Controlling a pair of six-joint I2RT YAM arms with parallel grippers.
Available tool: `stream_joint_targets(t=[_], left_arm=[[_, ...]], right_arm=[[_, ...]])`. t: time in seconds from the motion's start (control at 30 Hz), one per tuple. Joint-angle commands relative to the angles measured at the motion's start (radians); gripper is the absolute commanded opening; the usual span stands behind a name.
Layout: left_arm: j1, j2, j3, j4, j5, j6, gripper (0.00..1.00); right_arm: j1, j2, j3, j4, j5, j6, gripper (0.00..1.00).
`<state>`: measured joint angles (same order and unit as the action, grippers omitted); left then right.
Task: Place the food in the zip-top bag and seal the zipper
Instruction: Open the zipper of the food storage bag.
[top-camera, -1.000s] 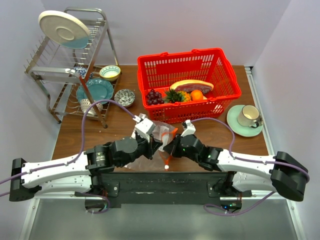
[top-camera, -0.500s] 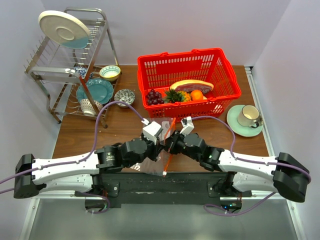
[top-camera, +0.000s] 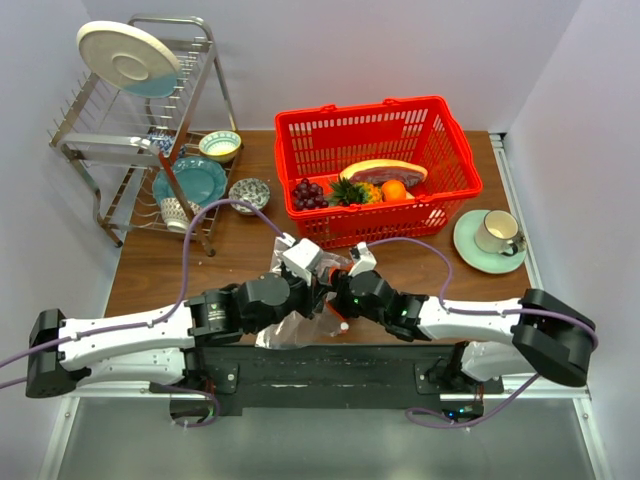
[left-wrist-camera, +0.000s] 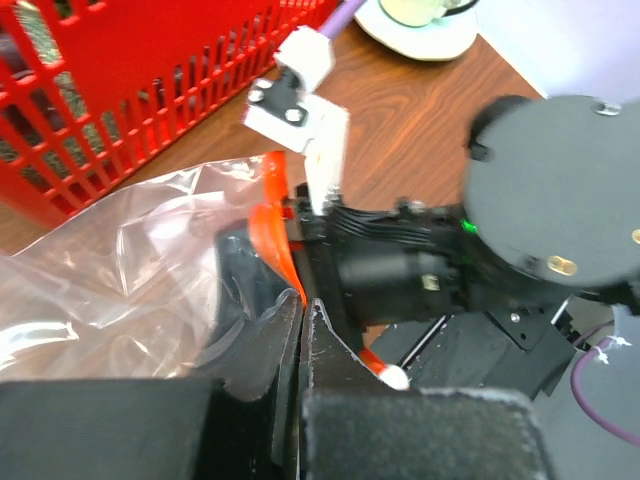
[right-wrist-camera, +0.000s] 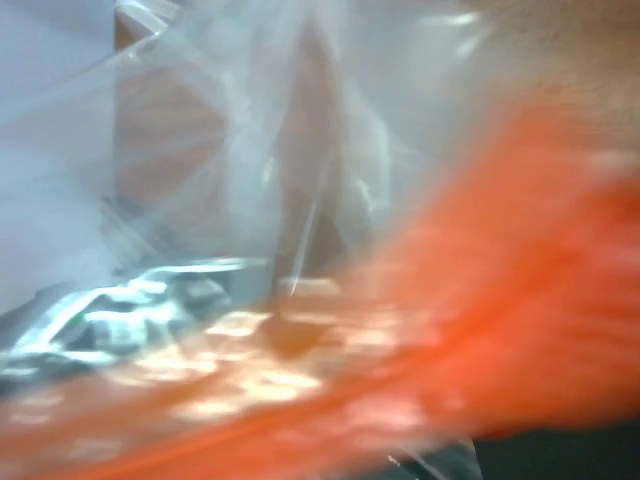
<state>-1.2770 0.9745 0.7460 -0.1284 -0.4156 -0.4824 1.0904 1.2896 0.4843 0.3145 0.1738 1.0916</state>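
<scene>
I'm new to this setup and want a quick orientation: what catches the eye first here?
The red basket at the table's far middle stands out most, with a pineapple and grapes inside. Near the front edge, the left gripper is shut on a clear bag at its orange zipper. A dish rack stands far left.

Inside red plastic mesh basket (top-camera: 365, 110): dark purple toy grape bunch (top-camera: 307, 192) left of yellow-orange toy pineapple (top-camera: 350, 192). Before basket: clear crinkly plastic zip-top bag (top-camera: 290, 330). Far left: metal wire dish rack (top-camera: 110, 140). Right: white cup (top-camera: 497, 231) on saucer (top-camera: 470, 250).
</scene>
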Motion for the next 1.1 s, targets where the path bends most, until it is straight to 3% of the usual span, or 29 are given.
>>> stream_joint_targets(t=[0.0, 0.4, 0.6, 0.87, 1.07], left_arm=[[0.002, -0.065, 0.03, -0.023, -0.057, 0.004, 0.0], [0.002, -0.065, 0.13, -0.338, -0.241, -0.01, 0.0], [0.001, -0.033, 0.13, -0.35, -0.246, -0.016, 0.0], [0.001, -0.011, 0.02, -0.272, -0.247, -0.05, 0.0], [0.002, -0.028, 0.076, -0.395, -0.307, -0.065, 0.0]], right_arm=[[0.023, -0.067, 0.053, -0.097, 0.087, -0.044, 0.99], [0.032, -0.13, 0.054, -0.187, 0.107, -0.033, 0.96], [0.034, -0.212, 0.073, -0.21, 0.119, -0.085, 0.88], [0.034, -0.338, 0.16, -0.402, 0.154, -0.171, 0.91], [0.034, -0.481, 0.23, -0.584, 0.228, -0.311, 0.91]])
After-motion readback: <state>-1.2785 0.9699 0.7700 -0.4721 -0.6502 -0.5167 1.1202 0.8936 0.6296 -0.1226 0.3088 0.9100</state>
